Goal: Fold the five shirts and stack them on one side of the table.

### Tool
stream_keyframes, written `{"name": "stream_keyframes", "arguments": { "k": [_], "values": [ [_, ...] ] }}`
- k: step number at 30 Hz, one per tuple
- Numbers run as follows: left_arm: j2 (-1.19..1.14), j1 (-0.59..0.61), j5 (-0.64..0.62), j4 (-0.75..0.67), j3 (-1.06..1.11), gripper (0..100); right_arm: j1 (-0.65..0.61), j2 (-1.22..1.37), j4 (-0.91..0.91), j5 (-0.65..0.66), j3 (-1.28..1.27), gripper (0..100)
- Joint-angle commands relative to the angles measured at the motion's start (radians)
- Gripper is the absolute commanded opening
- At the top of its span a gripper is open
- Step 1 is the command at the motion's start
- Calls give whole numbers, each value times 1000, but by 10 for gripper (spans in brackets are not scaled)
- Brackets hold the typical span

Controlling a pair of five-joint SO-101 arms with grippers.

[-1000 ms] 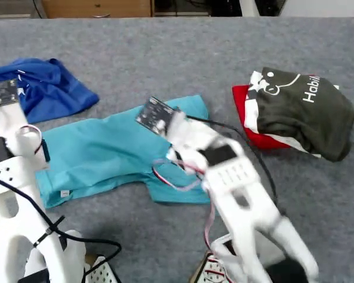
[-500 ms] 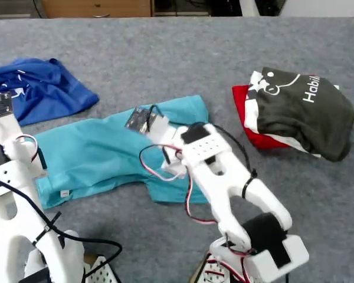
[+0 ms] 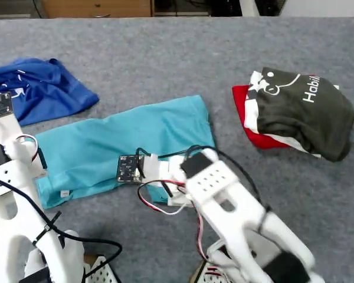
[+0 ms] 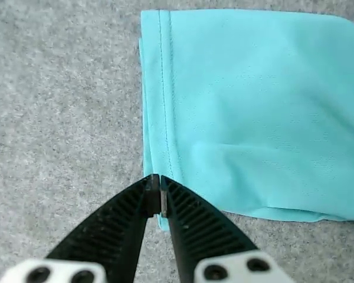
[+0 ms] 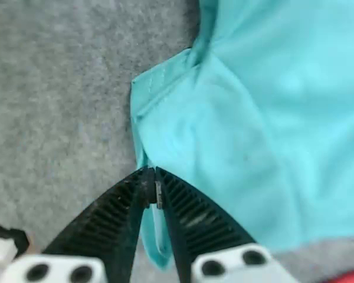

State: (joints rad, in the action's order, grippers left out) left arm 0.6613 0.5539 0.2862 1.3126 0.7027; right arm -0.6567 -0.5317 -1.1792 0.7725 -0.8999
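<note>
A turquoise shirt (image 3: 106,147) lies spread across the middle of the grey table. My left gripper (image 4: 155,191) is shut and empty above its hem (image 4: 165,118) at the shirt's left end, near the corner. My right gripper (image 5: 151,188) is shut and empty over the edge of the near sleeve (image 5: 165,112). In the high view my right arm (image 3: 218,183) covers that sleeve. A crumpled blue shirt (image 3: 41,85) lies at the far left. At the right stands a stack of folded shirts with a dark olive one (image 3: 301,109) on top of a white and a red one (image 3: 251,115).
Bare grey carpet (image 3: 177,59) stretches behind the turquoise shirt and between it and the stack. A wooden cabinet (image 3: 94,7) stands beyond the table's far edge. Cables (image 3: 159,203) loop off my right arm near the table's front.
My right arm swung from over the shirt's upper middle down to above the near sleeve. My left arm shifted slightly at first, then stayed still.
</note>
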Motion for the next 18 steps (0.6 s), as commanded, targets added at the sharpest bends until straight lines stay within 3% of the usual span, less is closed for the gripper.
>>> {"name": "stream_keyframes", "arguments": {
  "k": [1, 5, 10, 14, 18],
  "values": [
    [16, 8, -5, -12, -5, 19, -4, -186, -43, 25, 88, 2],
    [15, 9, -5, -11, -5, 19, 42, -173, 107, 11, 54, 2],
    [21, 6, -5, -11, -6, 19, 111, 48, 287, 11, -13, 2],
    [24, 17, -5, -9, -8, 19, 140, 232, 310, 11, -12, 2],
    [24, 17, -5, -9, -6, 19, 124, 259, 252, 11, -36, 2]
  ]
}}
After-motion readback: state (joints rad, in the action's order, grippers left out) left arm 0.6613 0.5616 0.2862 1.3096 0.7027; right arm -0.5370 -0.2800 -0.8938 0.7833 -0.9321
